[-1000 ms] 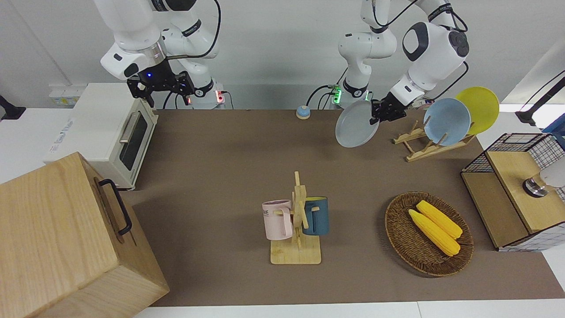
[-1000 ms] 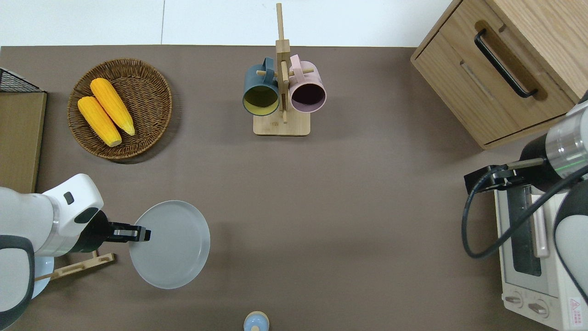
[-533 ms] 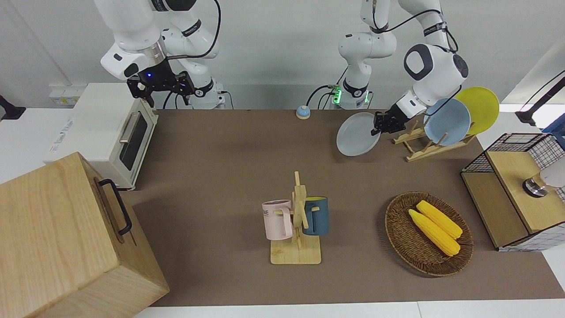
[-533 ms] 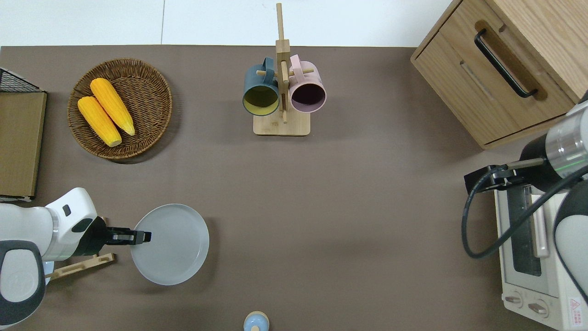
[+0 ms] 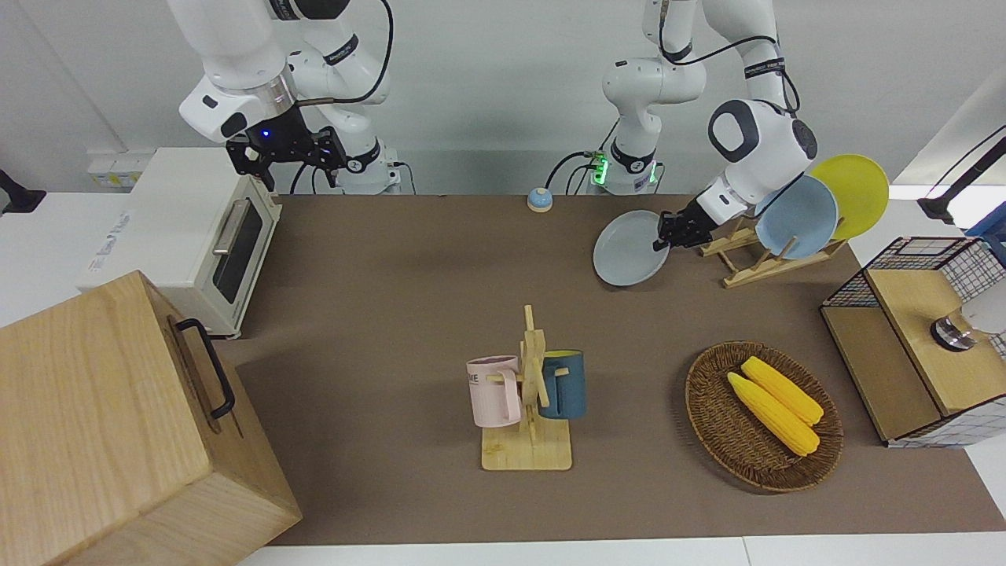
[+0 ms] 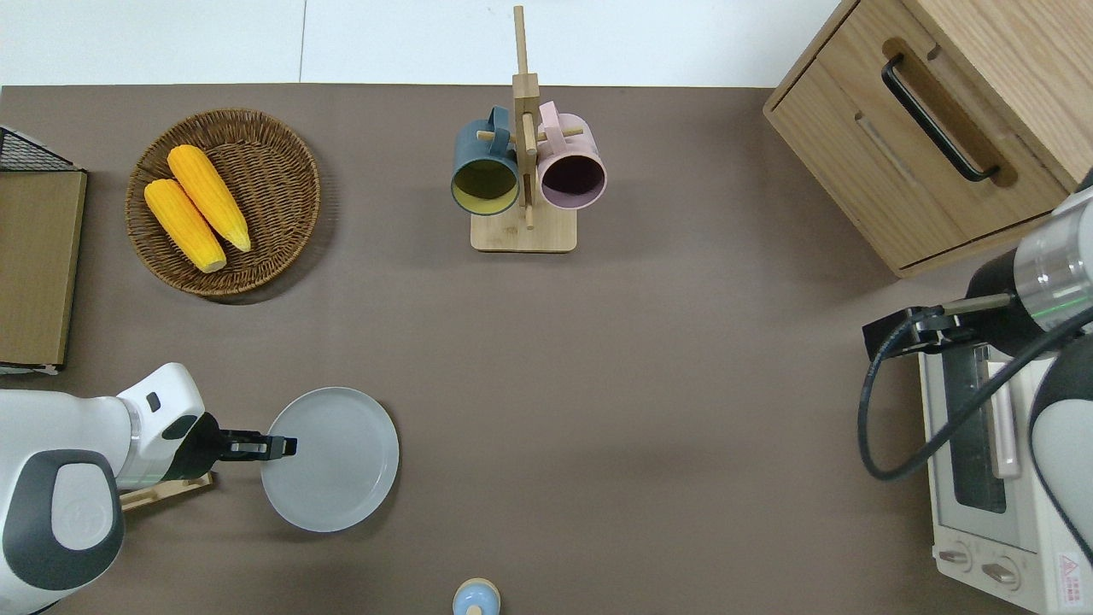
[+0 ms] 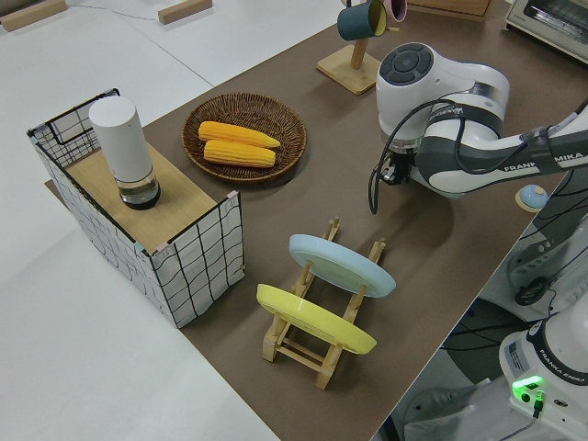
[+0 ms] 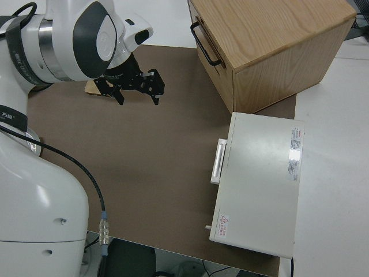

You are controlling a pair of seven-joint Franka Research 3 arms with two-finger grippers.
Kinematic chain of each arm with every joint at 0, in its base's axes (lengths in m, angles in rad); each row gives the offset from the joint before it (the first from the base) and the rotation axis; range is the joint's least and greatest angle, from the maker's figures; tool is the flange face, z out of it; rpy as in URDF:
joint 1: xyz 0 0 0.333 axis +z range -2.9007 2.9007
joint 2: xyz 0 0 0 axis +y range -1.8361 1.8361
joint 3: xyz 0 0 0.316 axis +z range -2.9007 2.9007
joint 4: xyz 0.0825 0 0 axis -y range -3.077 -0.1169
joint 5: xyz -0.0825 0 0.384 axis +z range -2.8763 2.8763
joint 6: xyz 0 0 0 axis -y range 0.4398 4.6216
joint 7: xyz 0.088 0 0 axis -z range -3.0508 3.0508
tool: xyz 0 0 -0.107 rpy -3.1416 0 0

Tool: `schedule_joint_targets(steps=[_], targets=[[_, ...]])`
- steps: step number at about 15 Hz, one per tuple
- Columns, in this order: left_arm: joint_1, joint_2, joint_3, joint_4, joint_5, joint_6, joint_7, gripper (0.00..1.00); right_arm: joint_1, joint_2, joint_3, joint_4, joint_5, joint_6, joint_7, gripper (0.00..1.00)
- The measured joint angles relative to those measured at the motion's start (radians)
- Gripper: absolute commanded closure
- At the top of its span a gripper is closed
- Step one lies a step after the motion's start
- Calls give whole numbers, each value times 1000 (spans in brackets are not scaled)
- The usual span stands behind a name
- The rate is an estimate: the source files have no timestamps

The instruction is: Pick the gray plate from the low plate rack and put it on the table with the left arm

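The gray plate [image 5: 626, 250] is held by its rim in my left gripper [image 5: 666, 233], which is shut on the edge nearest the low plate rack [image 5: 756, 261]. The plate is still tilted, low over the brown table mat [image 5: 393, 275]; I cannot tell whether it touches. In the overhead view the plate [image 6: 335, 461] is beside the rack [image 6: 164, 493], toward the right arm's end, with the left gripper [image 6: 280, 446] at its rim. The rack still holds a light-blue plate [image 5: 798, 216] and a yellow plate [image 5: 857, 189]. My right gripper [image 5: 287, 149] is parked and open.
A mug tree [image 5: 530, 393] with two mugs stands mid-table. A wicker basket [image 5: 711, 428] holds two corn cobs. A wire crate [image 5: 919, 338], a toaster oven [image 5: 196, 236], a wooden cabinet [image 5: 118, 424] and a small blue bell [image 5: 539, 200] line the edges.
My left gripper has come down with the gray plate still tilted, shifting slightly toward the right arm's end. The right arm has not moved.
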Motion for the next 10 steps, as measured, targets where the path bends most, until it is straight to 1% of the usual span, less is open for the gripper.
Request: schedule_joint_targets(steps=[1,3,8,10], targets=[[1,2,0,0,0,0,1,307,0,0,0,0,0,0,0,17],[4,4,0,0,0,2,4,171,0,0,0,0,0,0,0,17],[25,4,2,3,0,4,10,45,0,0,0,0,0,0,0,17],[33,4,4,10,1,7,10,30,0,0,0,0,0,0,0,17]])
